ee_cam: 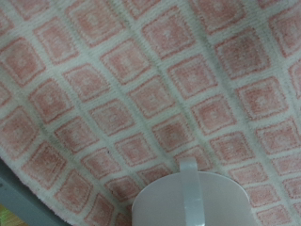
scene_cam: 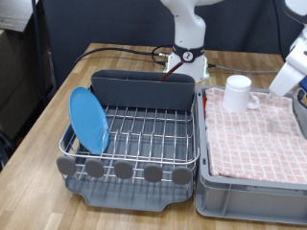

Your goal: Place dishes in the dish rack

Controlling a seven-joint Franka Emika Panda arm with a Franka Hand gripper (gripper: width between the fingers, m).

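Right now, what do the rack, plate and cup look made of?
Rack: silver metal wire, shiny, going by thin gleaming rods. Plate: light-blue, smooth matte, probably plastic. Cup: plain white, even sheen, ceramic or plastic; can't tell which.

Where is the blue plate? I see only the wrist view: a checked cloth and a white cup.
Observer: The plate stands on edge inside the dish rack, at the exterior view's left.
Operator: What does the cloth lie on?
Observer: The cloth lies in a grey bin beside the rack, at the exterior view's right. The cup stands upright on it.
Operator: Where is the gripper?
Observer: The gripper hangs above the cloth at the exterior view's right edge, near the cup but apart from it.
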